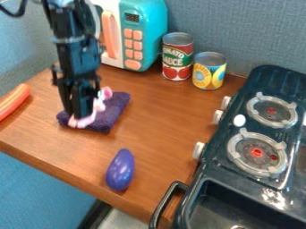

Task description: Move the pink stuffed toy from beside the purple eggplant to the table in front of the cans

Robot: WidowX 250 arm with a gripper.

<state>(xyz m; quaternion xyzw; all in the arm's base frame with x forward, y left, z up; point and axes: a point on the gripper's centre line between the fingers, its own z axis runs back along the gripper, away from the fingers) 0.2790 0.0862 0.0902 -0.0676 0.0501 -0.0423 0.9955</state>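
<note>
The gripper [81, 112] points straight down at the left, low over a folded dark purple cloth [115, 110]. A pink and white soft toy [99, 106] lies on that cloth, right at the gripper's lower end and partly behind it. Whether the toy is held or only touched, I cannot tell. Nearer the table's front edge rests a shiny purple eggplant [121, 170], apart from the cloth.
An orange sausage-like object [13, 102] is at the left edge. Behind stand a teal toy microwave [143, 27], a tomato sauce can [177, 56] and a yellow can [209, 70]. A dark toy stove [239, 176] with a sink and a handle occupies the right.
</note>
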